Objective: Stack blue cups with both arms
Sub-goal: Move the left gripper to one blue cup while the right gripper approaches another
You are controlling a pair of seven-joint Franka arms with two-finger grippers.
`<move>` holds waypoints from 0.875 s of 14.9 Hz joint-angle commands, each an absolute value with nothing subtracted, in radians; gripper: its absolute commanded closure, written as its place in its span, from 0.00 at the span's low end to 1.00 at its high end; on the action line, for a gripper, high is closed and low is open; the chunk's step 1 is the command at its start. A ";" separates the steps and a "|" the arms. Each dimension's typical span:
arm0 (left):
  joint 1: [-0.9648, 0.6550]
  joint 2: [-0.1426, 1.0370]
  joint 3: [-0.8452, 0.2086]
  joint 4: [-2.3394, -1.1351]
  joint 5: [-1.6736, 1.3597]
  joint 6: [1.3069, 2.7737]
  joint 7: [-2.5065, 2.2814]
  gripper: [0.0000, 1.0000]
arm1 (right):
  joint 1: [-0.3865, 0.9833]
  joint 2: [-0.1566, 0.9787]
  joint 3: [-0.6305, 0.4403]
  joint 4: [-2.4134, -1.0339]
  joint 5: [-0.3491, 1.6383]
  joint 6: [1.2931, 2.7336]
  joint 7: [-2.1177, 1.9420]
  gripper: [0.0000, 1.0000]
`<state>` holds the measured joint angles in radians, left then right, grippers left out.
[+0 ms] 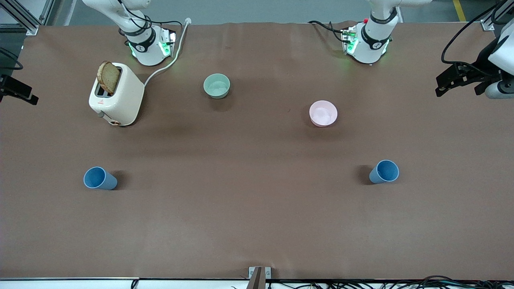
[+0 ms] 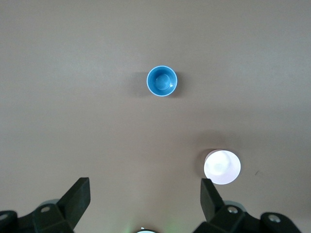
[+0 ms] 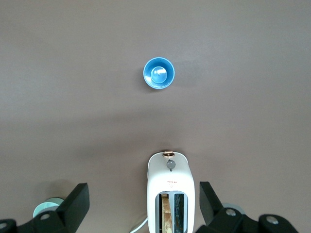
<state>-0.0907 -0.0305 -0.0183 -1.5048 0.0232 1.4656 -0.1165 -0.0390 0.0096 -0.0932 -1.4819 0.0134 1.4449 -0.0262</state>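
2 blue cups stand upright, well apart on the surface (image 1: 257, 224): one (image 1: 99, 178) toward the right arm's end, one (image 1: 384, 171) toward the left arm's. Left gripper (image 2: 145, 194) and right gripper (image 3: 144, 194): raised, jaws spread, empty.

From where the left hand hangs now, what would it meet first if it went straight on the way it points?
Probably bare table. The open left hand points straight down; the nearest things are the pink bowl, off beside one finger, and a blue cup farther out. Depth is unclear, so this is a guess.
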 commanded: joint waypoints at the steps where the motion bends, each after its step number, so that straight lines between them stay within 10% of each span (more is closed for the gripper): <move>1: -0.087 -0.035 -0.017 -1.497 0.041 1.457 -0.097 0.00 | -0.038 0.011 -0.091 -1.474 0.021 1.442 -0.028 0.00; 7: -0.061 0.118 -0.008 -1.477 0.044 1.587 -0.103 0.00 | -0.043 0.011 -0.092 -1.474 0.044 1.442 -0.028 0.00; 13: -0.034 0.244 -0.008 -1.777 0.044 2.030 -0.121 0.00 | -0.041 0.015 -0.094 -1.470 0.035 1.442 -0.029 0.00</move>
